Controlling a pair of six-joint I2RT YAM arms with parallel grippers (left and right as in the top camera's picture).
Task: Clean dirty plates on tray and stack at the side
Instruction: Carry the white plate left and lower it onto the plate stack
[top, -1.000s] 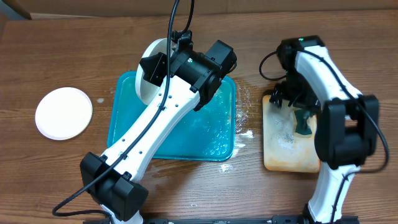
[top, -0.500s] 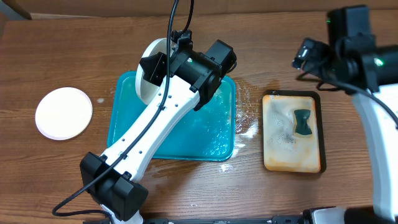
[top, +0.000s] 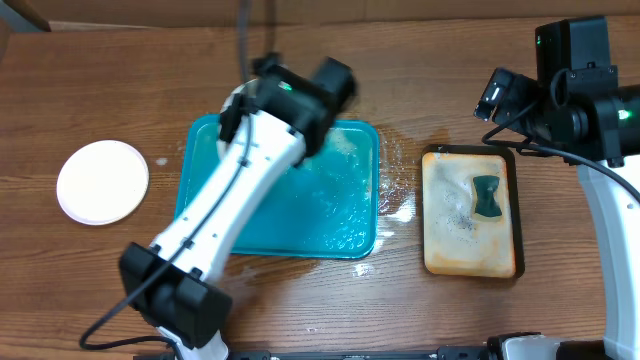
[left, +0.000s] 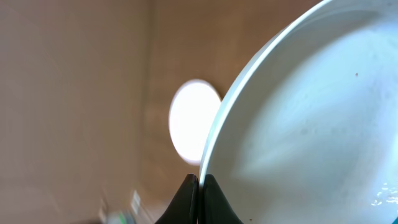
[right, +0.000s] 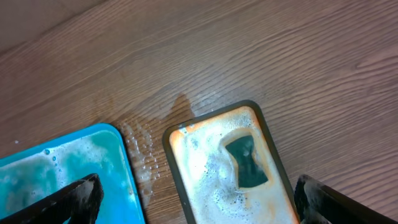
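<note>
My left gripper (top: 252, 93) is shut on the rim of a white plate (left: 311, 118), held on edge above the back left of the teal tray (top: 300, 215). In the overhead view only a sliver of that plate (top: 231, 106) shows beside the arm. The left wrist view shows its wet inner face, the rim pinched between the fingertips (left: 200, 182). A second white plate (top: 102, 181) lies flat on the table at the left, also in the left wrist view as a plate (left: 191, 121) behind the rim. The tray holds foamy water. My right gripper (right: 202, 205) hangs open and empty, high above the table.
A tan, dark-rimmed tray (top: 445, 250) with suds stands right of the teal tray, a dark green sponge (top: 487, 197) lying on it; both tray (right: 205, 174) and sponge (right: 247, 163) show under the right wrist. Water is spilled on the wood between the trays (top: 395, 195).
My right arm rose off the tan tray and swung back to the right, leaving the sponge there. My left arm shifted left with the plate still in its grip.
</note>
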